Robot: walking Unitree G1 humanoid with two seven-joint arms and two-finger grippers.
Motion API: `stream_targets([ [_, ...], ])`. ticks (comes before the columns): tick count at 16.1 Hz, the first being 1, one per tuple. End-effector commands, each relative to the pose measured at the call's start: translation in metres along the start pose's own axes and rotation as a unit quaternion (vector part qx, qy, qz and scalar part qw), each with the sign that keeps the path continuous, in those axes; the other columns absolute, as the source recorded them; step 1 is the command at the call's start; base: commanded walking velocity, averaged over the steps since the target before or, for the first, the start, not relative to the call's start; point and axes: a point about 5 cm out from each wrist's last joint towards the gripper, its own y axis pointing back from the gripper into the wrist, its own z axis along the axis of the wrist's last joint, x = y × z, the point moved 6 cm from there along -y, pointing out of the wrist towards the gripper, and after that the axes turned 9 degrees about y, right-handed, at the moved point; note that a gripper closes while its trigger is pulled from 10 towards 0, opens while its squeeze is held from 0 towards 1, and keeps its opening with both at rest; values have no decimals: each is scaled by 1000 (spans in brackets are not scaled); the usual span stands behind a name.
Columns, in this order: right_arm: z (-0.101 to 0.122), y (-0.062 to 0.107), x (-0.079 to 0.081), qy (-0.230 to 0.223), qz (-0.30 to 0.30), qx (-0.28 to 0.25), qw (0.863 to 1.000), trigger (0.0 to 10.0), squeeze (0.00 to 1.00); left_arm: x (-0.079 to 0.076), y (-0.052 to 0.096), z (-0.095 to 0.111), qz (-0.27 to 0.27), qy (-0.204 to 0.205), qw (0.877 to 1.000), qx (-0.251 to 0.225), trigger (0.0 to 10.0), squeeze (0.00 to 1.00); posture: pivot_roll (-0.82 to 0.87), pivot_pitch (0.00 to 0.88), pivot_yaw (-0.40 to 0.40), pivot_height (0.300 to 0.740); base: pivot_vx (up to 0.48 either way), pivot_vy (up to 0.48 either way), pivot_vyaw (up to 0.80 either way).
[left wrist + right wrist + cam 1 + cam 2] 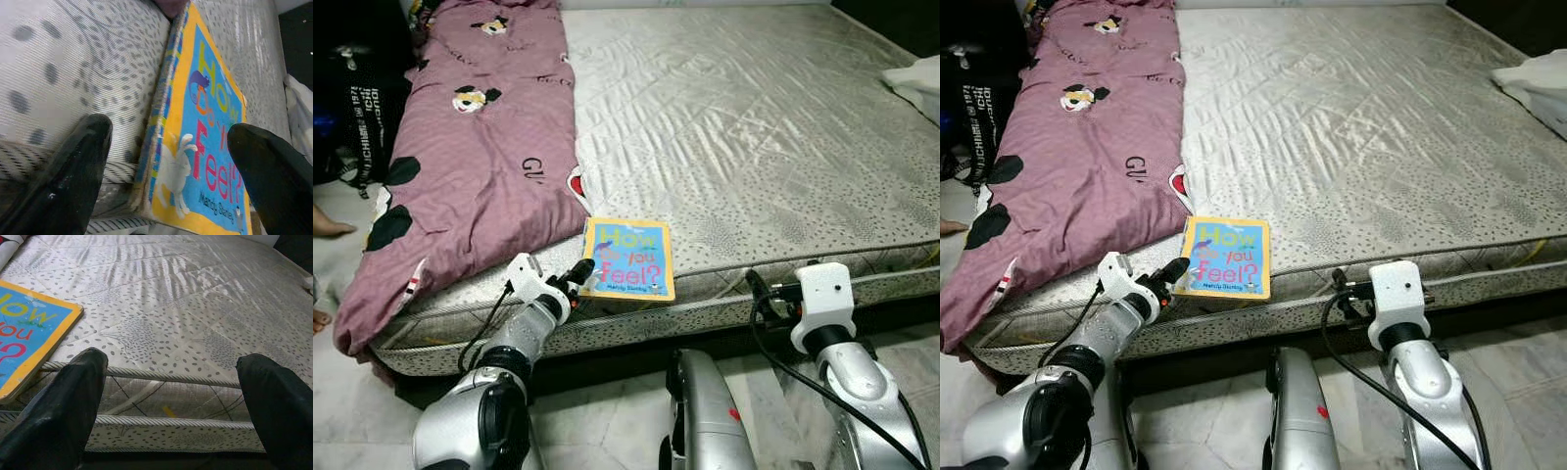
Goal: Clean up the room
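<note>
1 book (627, 258) on mattress (754, 127), left gripper (161, 161) open at its corner.

Soft indoor light, sheen on mattress (754, 127), sharp.

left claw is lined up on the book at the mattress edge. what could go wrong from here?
1. The book overhangs the mattress edge; a push from the open left claw could tip it onto the floor.
2. In the left wrist view the fingers straddle the book's corner, so a close here may catch only the corner and slip.
3. The purple blanket lies against the book's far corner and could snag or drag when the book is lifted.
</note>
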Motion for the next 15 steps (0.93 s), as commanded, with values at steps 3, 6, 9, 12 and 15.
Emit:
stream_targets([
  [3, 4, 3, -3, 9, -4, -3, 1000, 10000, 0, -15, -6, -15, -16, 18, 999, 37, 10000, 0, -204, 46, -33, 526, 0, 0, 0],
  [6, 4, 8, -5, 12, -6, 0, 1000, 10000, 0, -19, -7, -18, -16, 19, 998, 53, 10000, 0, -220, 57, -34, 526, 0, 0, 0],
  [9, 3, 10, -8, 15, -8, 3, 1000, 10000, 0, -17, -7, -19, -11, 29, 998, 53, 10000, 0, -227, 62, -35, 526, 0, 0, 0],
  [12, 4, 12, -9, 17, -9, 4, 1000, 10000, 0, -21, -6, -19, -33, 74, 995, 52, 10000, 0, -252, 57, -29, 526, 0, 0, 0],
  [15, 9, 19, -23, 29, -24, 3, 999, 10000, 0, -1, 0, -32, -3, 81, 994, 69, 10000, 0, -327, 61, -28, 526, 0, 0, 0],
])
